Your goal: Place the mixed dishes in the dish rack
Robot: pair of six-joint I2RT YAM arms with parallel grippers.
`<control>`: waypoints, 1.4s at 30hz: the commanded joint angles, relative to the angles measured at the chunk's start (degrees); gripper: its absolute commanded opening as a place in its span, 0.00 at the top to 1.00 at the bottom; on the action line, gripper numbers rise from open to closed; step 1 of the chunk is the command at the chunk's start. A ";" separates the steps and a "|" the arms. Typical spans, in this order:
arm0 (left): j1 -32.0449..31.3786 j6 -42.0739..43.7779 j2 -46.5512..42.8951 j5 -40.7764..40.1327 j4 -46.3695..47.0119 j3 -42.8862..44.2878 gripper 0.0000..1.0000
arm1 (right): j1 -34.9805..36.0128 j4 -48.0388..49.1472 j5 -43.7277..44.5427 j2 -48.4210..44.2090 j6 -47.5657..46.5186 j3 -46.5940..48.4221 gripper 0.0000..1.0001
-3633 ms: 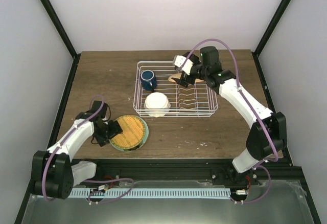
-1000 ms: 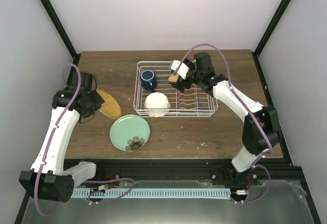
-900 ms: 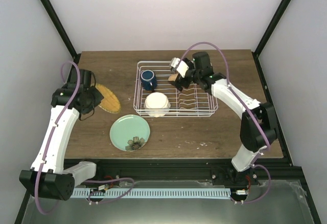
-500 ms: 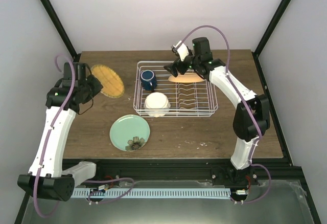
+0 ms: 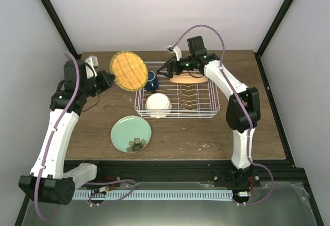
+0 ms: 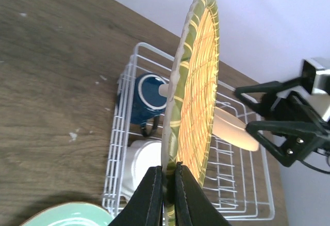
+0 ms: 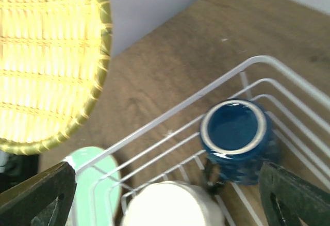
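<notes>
On the table [image 5: 232, 133], far of centre: one dish rack [image 5: 191, 116], long side running left-right. Plates, two. Orange-yellow plate [image 5: 128, 71] off the table, stood on edge, above the rack's far-left corner; left pincer [image 6: 166, 184] gripping its left rim. Mint-green plate [image 5: 131, 133] flat on the table, just near-left of the rack, not yet loaded. White dish [image 5: 158, 103], one, in the rack's near-left part. Dark blue mug [image 5: 151, 83], one, far-left corner, upright, beneath the raised plate. Pale tan oblong piece [image 5: 188, 79], one, along the far side. Right pincer [image 5: 164, 71] spread, holding nothing, just right of the plate. Free tines lie right of the plate; likely a rightward carry, then lowering edge-first. Right arm is the one placed for it.
</notes>
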 commanded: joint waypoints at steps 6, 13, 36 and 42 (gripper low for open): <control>0.05 2.70 -0.62 11.52 10.42 -4.19 1.00 | 0.16 4.49 -22.60 2.72 12.44 1.45 0.07; 0.03 2.10 -0.49 15.10 14.29 -7.40 1.00 | 1.79 15.95 -26.93 2.43 19.98 -3.32 0.13; 0.20 2.34 1.23 15.59 15.52 -9.82 0.74 | 4.94 13.63 -24.43 3.89 16.41 -0.71 0.99; 0.20 6.90 1.84 10.23 7.86 -7.37 0.15 | 4.57 3.73 -15.11 1.64 5.69 1.98 0.99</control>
